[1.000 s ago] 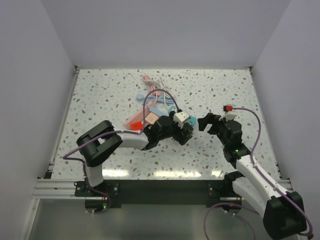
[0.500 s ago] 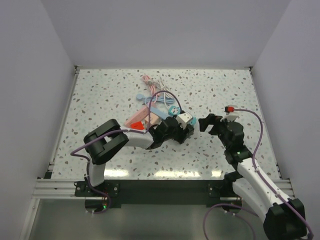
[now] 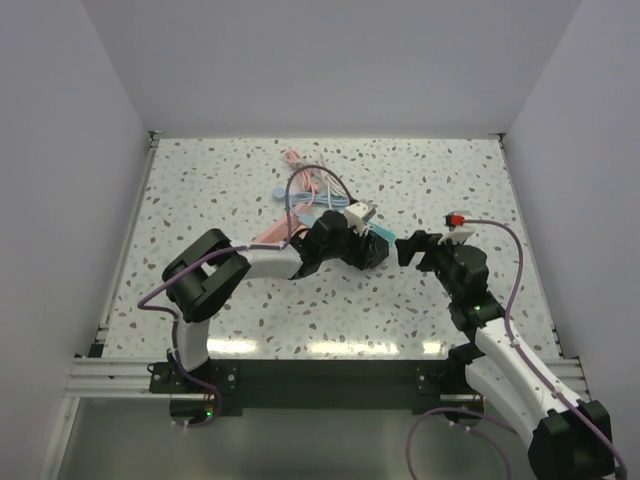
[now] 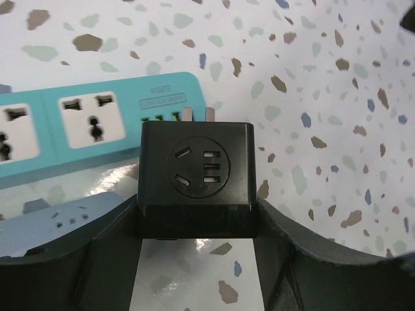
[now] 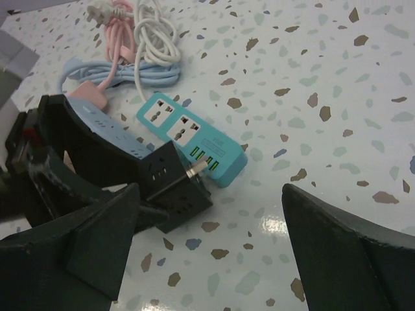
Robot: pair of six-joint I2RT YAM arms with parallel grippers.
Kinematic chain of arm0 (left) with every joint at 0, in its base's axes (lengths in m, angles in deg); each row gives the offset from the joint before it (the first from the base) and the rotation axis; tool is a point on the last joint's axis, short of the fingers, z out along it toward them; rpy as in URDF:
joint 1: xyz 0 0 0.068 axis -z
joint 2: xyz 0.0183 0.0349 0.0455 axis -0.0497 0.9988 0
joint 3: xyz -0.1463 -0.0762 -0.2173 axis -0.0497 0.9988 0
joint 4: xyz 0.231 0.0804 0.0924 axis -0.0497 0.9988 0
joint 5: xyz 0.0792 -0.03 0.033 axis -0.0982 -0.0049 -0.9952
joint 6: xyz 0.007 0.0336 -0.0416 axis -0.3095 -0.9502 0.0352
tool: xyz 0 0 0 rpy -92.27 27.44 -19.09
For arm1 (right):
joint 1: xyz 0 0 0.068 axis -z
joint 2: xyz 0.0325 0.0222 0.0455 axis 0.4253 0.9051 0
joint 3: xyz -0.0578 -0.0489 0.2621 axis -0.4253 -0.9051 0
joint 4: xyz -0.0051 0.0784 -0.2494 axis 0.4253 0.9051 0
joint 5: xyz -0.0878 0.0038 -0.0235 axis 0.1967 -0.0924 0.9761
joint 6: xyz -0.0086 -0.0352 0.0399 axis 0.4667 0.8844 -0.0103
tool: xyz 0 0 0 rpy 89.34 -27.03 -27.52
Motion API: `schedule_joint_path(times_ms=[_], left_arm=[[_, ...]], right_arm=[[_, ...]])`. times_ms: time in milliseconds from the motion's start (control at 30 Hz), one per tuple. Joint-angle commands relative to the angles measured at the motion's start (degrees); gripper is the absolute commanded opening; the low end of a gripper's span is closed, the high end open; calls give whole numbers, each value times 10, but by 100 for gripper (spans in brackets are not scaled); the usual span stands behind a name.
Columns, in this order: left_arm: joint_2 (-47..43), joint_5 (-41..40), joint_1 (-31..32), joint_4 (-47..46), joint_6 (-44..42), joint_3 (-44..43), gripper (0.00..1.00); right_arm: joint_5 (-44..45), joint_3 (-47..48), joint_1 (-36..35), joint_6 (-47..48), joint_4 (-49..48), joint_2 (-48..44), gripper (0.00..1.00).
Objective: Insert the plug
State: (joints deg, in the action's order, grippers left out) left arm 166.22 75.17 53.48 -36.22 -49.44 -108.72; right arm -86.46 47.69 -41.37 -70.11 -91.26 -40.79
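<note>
The plug (image 4: 198, 172) is a black cube adapter with metal prongs (image 4: 198, 115) on its far side. My left gripper (image 4: 198, 220) is shut on it, one finger against each side. The prongs point at the near end of a teal power strip (image 4: 97, 123) and stand right at its edge; I cannot tell whether they touch. From the right wrist the plug (image 5: 175, 188) shows tilted beside the teal strip (image 5: 194, 139). My right gripper (image 5: 211, 194) is open just right of the plug with nothing between its fingers. From above, the left gripper (image 3: 368, 250) and right gripper (image 3: 408, 247) nearly face each other.
Left of the teal strip lie a blue power strip (image 5: 104, 126) and a pink one (image 5: 87, 97), and behind them coiled white cord (image 5: 155, 32) and pink cord (image 5: 120, 32). From above the pile (image 3: 305, 185) sits left of centre. White walls enclose the speckled table (image 3: 450, 180).
My left gripper has closed on the plug and moved it only slightly, beside the teal strip's end. The right gripper's fingers have narrowed slightly and it has shifted a little toward the plug.
</note>
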Motion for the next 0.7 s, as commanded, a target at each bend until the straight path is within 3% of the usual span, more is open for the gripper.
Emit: schedule_joint_path(times_ms=[0,233,433,667], left_arm=[[-49,71,-52,-23,60,-11,0],[-89,105,-94,-4,109,-6,0],[-99,130,-99,66,128,-38,0],[-109,184,-99,74,142,-27,0]], right_arm=[[-22,15,-7,23,-22,-8,93],[-24,32,-58,62,-48,45,92],[12,55,-127,111,-80,97,92],[20,78,-167,167,-105,135,93]])
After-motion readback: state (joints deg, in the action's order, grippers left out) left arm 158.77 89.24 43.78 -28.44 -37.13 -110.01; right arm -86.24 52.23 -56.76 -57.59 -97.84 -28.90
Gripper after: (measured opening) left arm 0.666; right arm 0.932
